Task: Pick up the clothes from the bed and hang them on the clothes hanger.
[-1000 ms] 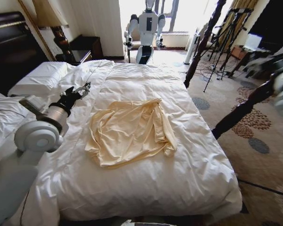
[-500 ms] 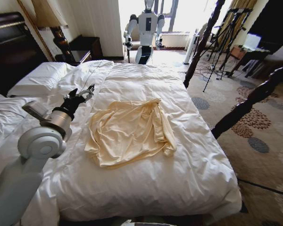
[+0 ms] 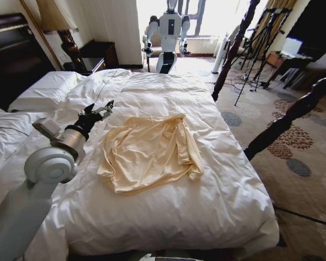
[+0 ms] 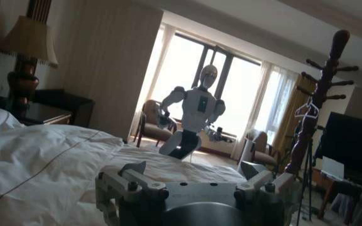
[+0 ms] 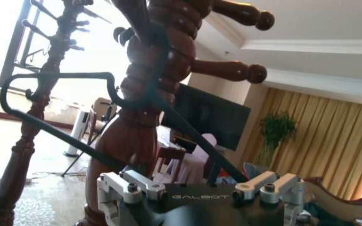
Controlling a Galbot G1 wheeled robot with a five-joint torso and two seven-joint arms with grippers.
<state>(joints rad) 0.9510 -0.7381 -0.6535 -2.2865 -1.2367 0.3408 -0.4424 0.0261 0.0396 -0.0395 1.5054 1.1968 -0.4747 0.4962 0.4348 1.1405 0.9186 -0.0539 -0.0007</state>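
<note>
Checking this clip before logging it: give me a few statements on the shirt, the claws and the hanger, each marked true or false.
1. The shirt lies crumpled on the bed. True.
2. The left claw grips the shirt. False: it hovers open over the duvet beside the shirt, not touching it.
3. The hanger is by a wooden post in the right wrist view, near the right claw. True.
4. The shirt already hangs on the hanger. False: it is on the bed.
5. The shirt is dark blue. False: it is pale yellow.
</note>
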